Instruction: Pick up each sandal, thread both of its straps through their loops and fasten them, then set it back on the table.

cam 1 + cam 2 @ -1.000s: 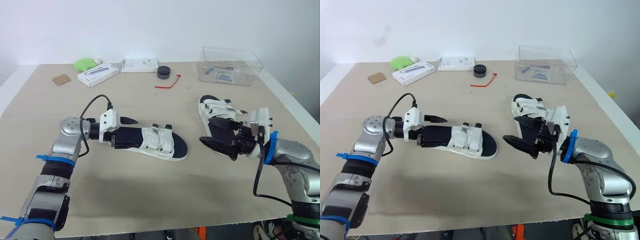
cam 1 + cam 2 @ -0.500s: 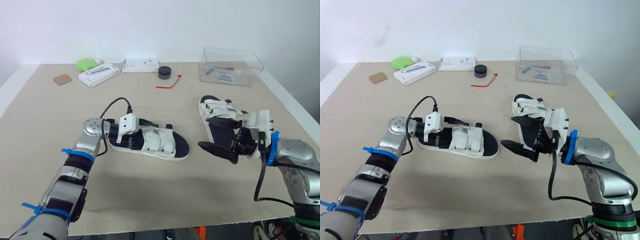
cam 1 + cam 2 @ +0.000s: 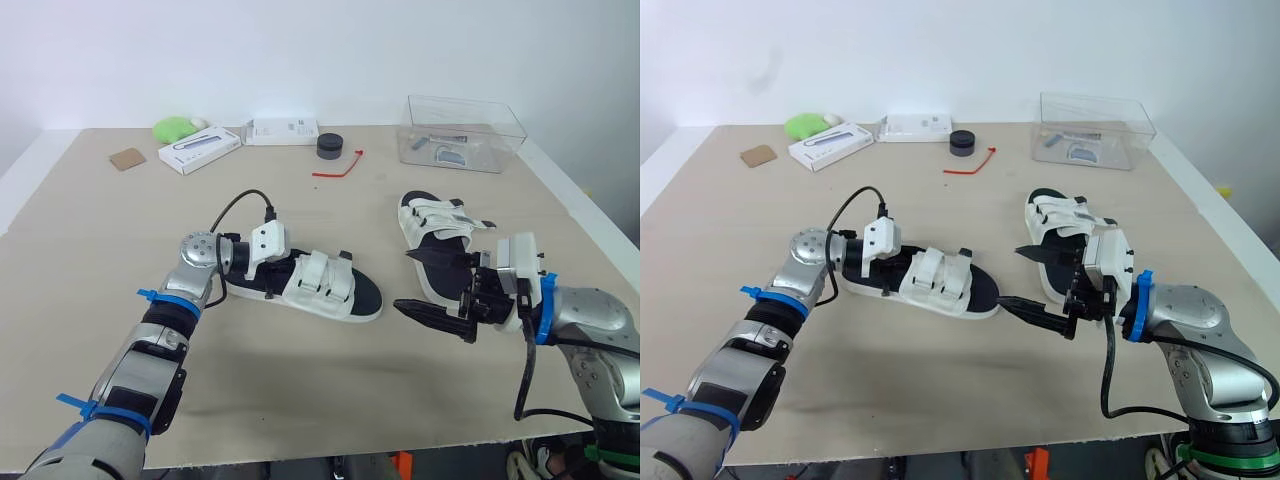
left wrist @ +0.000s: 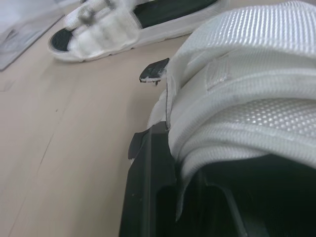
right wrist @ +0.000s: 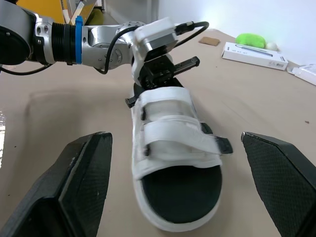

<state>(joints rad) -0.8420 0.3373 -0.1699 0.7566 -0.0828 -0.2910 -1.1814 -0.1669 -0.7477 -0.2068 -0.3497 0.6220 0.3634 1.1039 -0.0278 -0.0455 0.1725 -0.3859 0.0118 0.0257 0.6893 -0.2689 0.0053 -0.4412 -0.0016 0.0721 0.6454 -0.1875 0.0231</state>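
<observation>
A white two-strap sandal with a black footbed point(image 3: 322, 286) lies flat in the middle of the table. My left gripper point(image 3: 272, 268) is at its heel end, shut on the rear strap; in the left wrist view a black finger point(image 4: 148, 187) presses against the white webbing point(image 4: 247, 94). My right gripper point(image 3: 408, 282) hovers wide open just beyond the sandal's toe, holding nothing; its fingers point(image 5: 84, 182) frame the sandal point(image 5: 173, 163). A second white sandal point(image 3: 436, 224) lies behind the right gripper.
Along the far edge are a clear plastic box point(image 3: 462, 130), a black round puck point(image 3: 328, 145), a red tie point(image 3: 337, 165), two white boxes point(image 3: 200, 150) point(image 3: 282, 130), a green object point(image 3: 175, 128) and a brown card point(image 3: 125, 158).
My left gripper has moved right onto the sandal's heel and gone from open to shut there. My right gripper has moved slightly toward the sandal's toe, still open.
</observation>
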